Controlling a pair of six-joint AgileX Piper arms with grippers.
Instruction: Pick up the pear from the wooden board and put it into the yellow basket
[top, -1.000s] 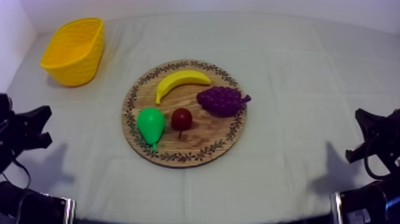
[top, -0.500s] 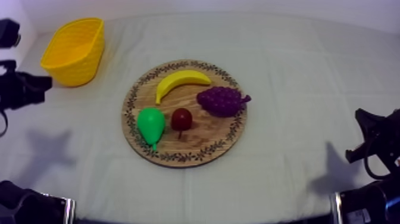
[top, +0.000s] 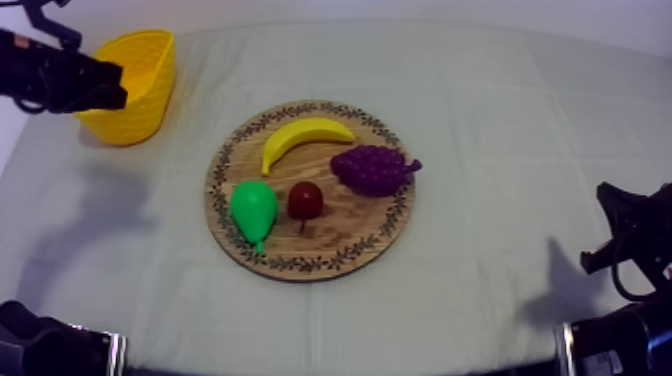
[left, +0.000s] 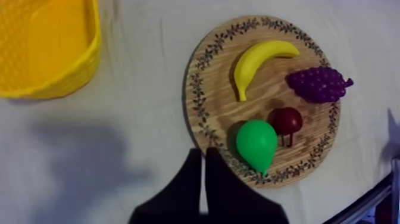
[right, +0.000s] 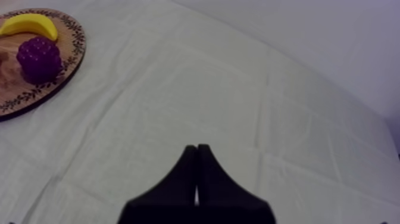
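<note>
The green pear (top: 253, 209) lies on the front left part of the round wooden board (top: 385, 232), stem end towards the front rim. My left gripper (top: 116, 86) hangs high at the upper left, over the near side of the yellow basket (top: 140, 95), far from the pear. In the left wrist view its fingers (left: 202, 152) lie together as a narrow wedge, shut on nothing, pointing at the cloth just beside the board's rim (left: 196, 101) and the pear (left: 257, 145). My right gripper (top: 612, 222) rests low at the right; its fingers (right: 196, 148) are shut and hold nothing.
On the board also lie a banana (top: 303, 137), a bunch of grapes (top: 372, 168) and a small red fruit (top: 305, 200) right of the pear. The basket (left: 47, 47) stands at the table's far left corner. Bare cloth surrounds the board.
My left arm has risen from the low left edge and swung up to the basket. The fruit, the board and the right arm have not moved.
</note>
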